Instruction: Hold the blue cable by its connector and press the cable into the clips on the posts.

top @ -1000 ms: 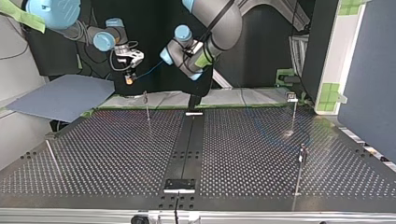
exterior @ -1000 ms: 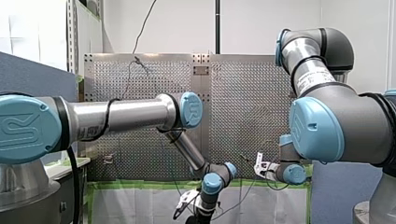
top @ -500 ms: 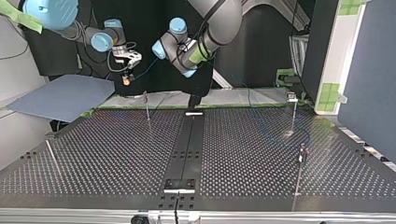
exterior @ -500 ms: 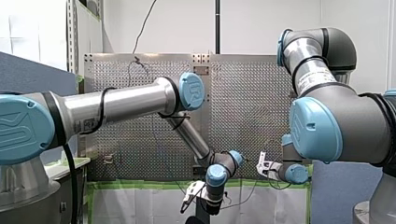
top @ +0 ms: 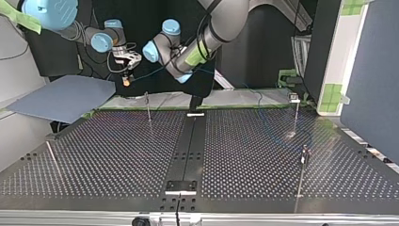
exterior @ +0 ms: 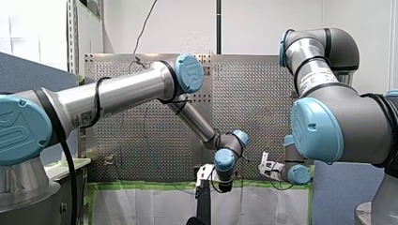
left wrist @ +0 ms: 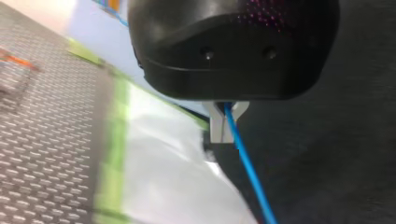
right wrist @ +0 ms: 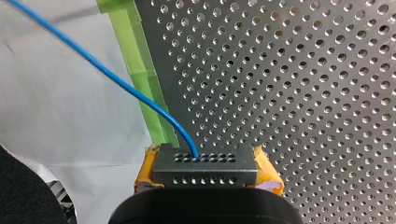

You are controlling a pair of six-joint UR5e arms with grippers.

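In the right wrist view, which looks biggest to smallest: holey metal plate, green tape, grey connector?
1. Holey metal plate.
2. Green tape and grey connector: roughly alike; connector nearest the camera, so unranked.

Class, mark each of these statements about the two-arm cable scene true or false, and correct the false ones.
1. My right gripper clamps the connector between yellow pads. True.
2. The cable leaving the connector is black. False: it is blue.
3. The cable runs between the fingers of my left gripper. True.
4. Both grippers hang over the middle of the table. False: in the top view they are beyond its far edge.
5. Red tape borders the perforated panel. False: the tape is green.
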